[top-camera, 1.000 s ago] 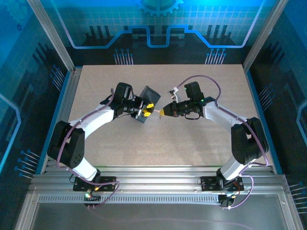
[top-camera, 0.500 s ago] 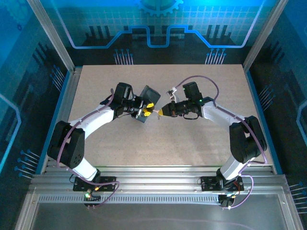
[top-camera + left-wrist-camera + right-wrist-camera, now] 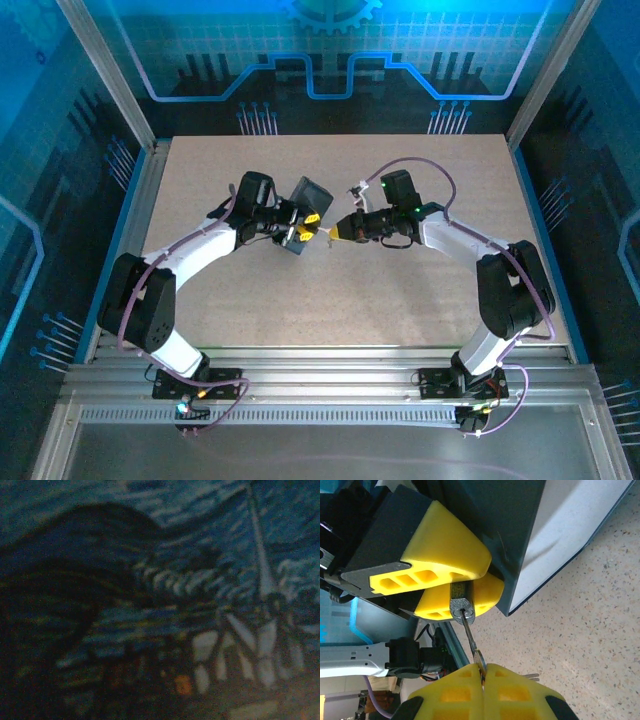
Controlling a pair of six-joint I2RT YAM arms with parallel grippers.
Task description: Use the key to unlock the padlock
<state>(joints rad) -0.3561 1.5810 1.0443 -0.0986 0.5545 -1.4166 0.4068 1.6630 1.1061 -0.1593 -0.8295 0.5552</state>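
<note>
Since a second ago my right tool has crept a touch leftward, toward my left tool, which has kept its place. The padlock is small, dark and all stiff metal. It sits pinched between the left tool's yellow fingers, held over the bench and hard against the dark blue tin. The key has its blade in the keyhole, and its bow is clamped between my right tool's closed pads. I judge both pieces light and rigid but slick. The thin key could slip or skew in soft pads when turned, so the hold belongs flat on the bow, and the lock is best gripped by its body's sides.
</note>
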